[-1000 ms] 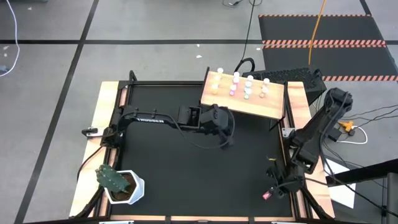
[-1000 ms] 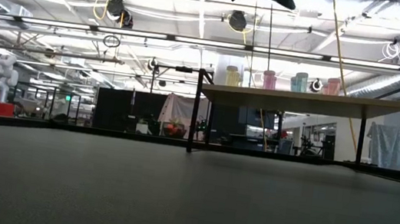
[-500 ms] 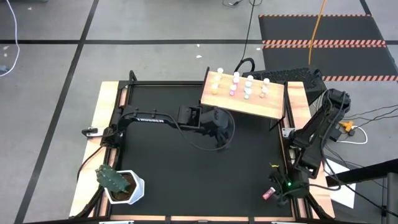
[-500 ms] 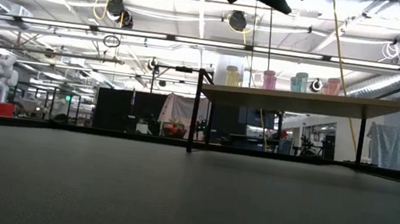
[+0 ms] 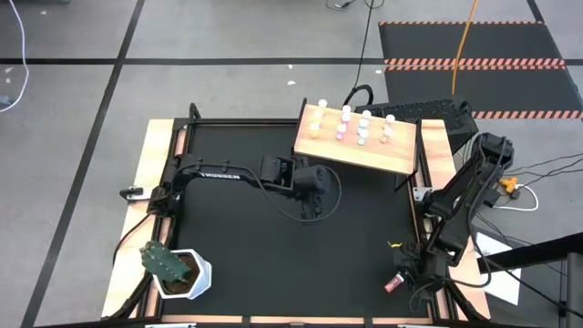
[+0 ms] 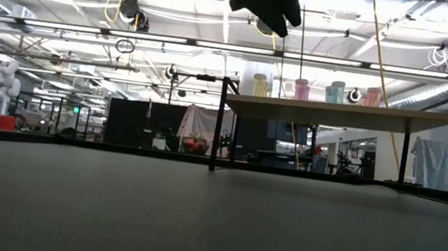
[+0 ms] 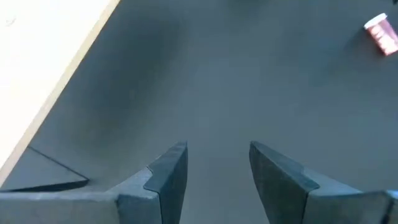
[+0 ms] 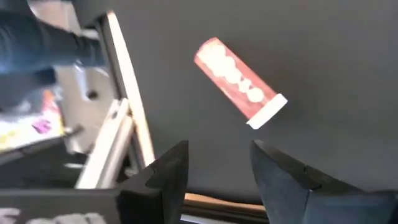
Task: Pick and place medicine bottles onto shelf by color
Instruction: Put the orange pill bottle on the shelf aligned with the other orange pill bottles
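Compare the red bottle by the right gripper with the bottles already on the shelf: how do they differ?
The red bottle lies on its side on the black tabletop near the right gripper; the bottles on the shelf stand upright on the raised wooden shelf. The red bottle is alone at the table's near right corner; the shelf bottles are grouped together at the far side. All have white caps.

You've got a green cactus (image 5: 160, 261) in a white pot (image 5: 193, 276) sitting in the near-left corner of the black tabletop (image 5: 246, 246). Beyond the table's far-right corner there's a black floor mat (image 5: 474, 41) with red-and-white striped tape (image 5: 474, 64), and an orange cable (image 5: 463, 41) crosses it.
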You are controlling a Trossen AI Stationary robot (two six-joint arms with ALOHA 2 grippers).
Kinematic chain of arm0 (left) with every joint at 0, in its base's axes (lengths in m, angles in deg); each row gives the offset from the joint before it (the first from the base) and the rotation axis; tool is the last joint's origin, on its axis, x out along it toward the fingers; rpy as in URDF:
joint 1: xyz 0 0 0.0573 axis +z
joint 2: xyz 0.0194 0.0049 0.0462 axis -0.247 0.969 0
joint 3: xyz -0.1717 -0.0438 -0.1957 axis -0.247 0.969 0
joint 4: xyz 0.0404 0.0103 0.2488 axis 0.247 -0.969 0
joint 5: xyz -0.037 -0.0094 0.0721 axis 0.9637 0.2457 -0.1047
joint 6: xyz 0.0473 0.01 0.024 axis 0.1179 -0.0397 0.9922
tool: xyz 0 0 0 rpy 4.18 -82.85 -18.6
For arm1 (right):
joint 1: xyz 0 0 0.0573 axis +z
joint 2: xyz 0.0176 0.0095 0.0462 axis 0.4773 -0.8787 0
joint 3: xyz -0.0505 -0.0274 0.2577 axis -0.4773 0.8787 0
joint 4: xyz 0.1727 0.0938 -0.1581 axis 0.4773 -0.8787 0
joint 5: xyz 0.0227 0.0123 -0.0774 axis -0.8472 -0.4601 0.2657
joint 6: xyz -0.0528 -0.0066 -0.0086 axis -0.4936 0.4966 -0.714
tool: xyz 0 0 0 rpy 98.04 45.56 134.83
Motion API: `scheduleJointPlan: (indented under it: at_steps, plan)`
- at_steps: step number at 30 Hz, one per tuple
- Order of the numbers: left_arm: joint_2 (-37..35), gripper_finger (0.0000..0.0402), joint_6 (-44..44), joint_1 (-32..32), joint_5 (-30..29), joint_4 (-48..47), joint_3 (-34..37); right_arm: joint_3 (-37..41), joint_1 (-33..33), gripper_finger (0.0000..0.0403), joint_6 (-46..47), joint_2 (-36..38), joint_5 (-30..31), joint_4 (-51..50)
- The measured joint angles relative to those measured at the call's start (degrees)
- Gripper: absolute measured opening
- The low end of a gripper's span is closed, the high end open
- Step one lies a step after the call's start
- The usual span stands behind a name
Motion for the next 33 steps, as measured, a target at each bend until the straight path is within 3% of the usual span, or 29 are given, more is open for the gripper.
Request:
scheduleJointPlan:
  at_steps: [14, 21, 33]
  plan:
    - [0.02, 0.0173, -2.33, 0.15, -1.70, 2.23, 0.00, 0.00, -0.11, 0.0165, -23.07, -2.75, 0.69, -2.10]
    - [0.00, 0.0173, -5.99, -0.02, -1.70, 9.43, 0.00, 0.00, -0.13, 0.0165, -30.99, -5.87, 6.46, -1.91]
    - [0.00, 0.0173, -9.68, -0.07, -1.68, 10.19, 0.00, 0.08, -0.13, 0.0164, -43.70, -9.62, 6.47, 0.67]
